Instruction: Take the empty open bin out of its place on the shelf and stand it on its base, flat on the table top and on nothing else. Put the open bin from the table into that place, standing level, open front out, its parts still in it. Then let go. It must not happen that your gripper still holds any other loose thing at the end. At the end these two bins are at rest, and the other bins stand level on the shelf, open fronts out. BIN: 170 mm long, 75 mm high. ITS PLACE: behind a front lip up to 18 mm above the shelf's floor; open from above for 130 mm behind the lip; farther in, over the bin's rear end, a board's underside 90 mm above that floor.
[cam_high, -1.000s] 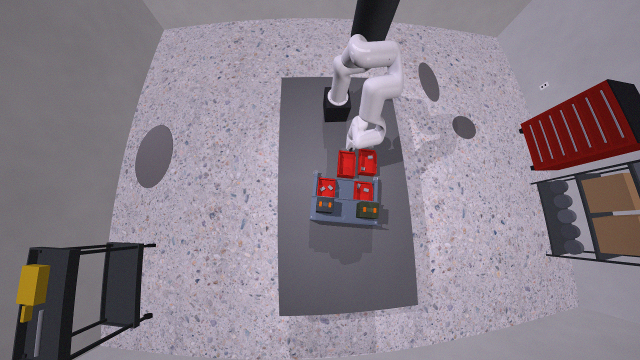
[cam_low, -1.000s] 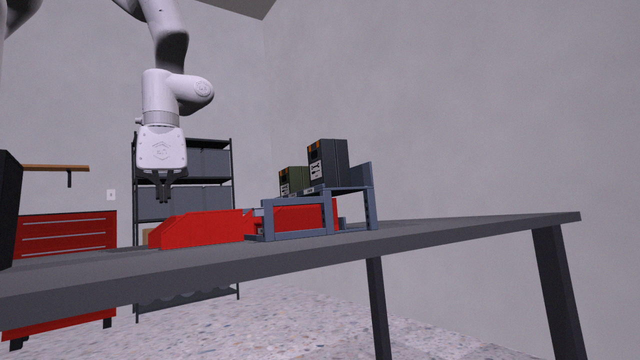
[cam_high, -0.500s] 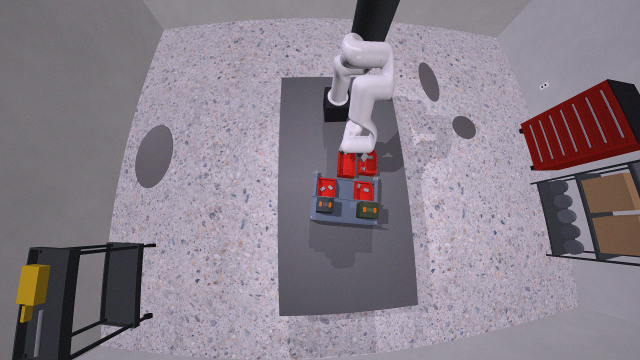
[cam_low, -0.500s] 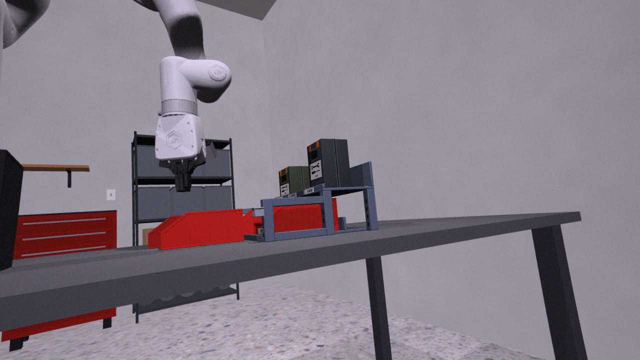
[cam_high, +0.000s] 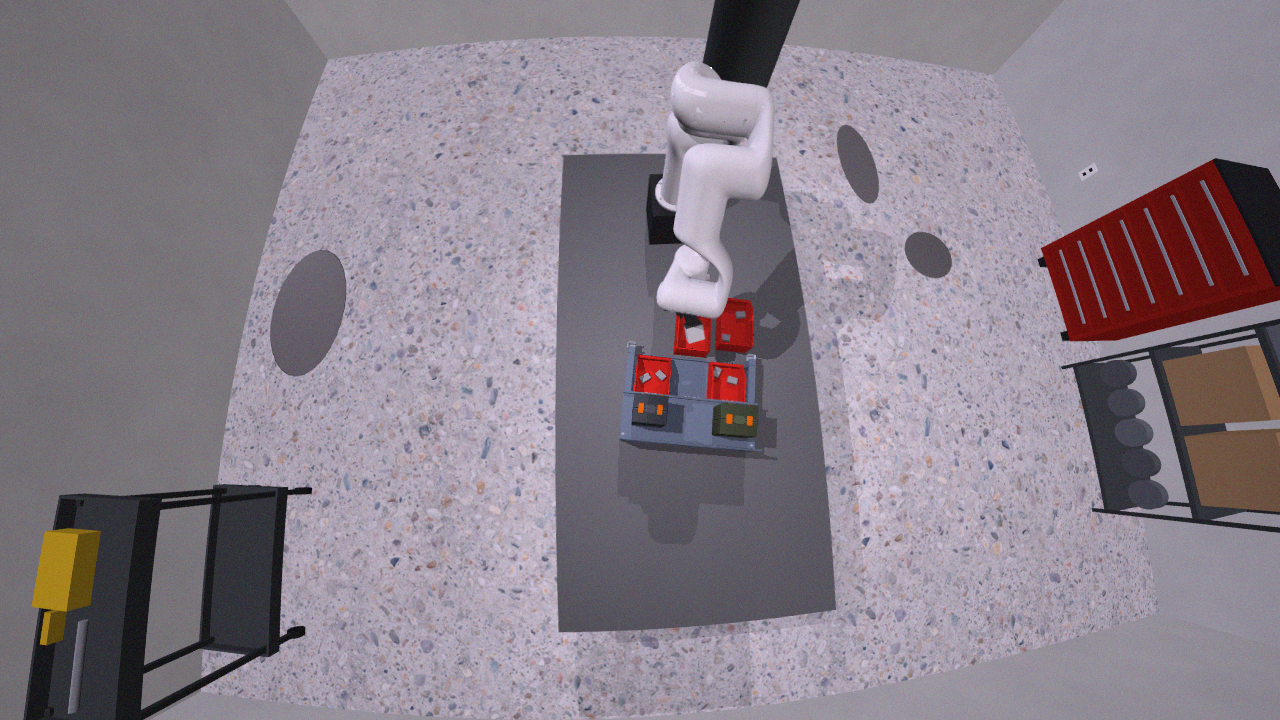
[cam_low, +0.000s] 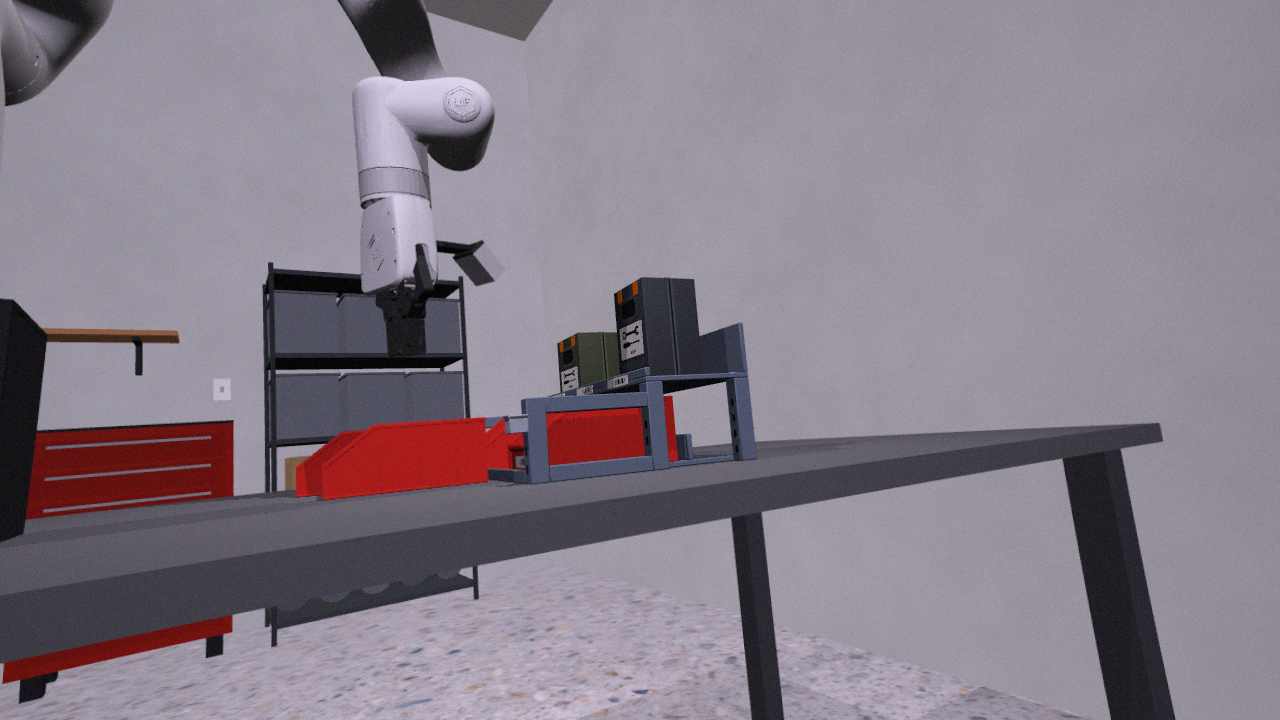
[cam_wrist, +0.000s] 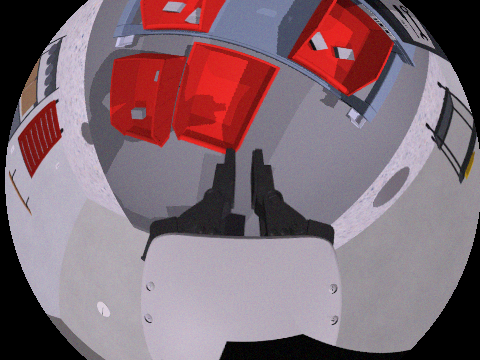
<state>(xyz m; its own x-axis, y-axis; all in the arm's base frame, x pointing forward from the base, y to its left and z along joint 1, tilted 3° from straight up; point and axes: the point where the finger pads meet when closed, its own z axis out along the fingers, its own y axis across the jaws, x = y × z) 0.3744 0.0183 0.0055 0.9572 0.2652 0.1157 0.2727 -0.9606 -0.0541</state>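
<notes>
Overhead, the arm covers the gripper completely, and it also hides the rear edge of the empty bin. That bin stands on the table just before the shelf, touching or nearly touching the bin with parts on its right; which of the two cannot be told at this scale.

From the wrist, the gripper shows its dark fingers parted by a narrow gap with nothing between them. It is released and hangs above the table, close to the near rim of the empty bin. The bin with parts lies beside it, its far side bent away by the lens.

The shelf has a red bin at each end of its lower level, each with small grey pieces inside. The middle place between them is bare. Two boxes sit on its top board.

From the side, the gripper hangs well above the red bins. Those two overlap into one red shape there, so they cannot be told apart. The shelf's frame screens the bins behind it.
</notes>
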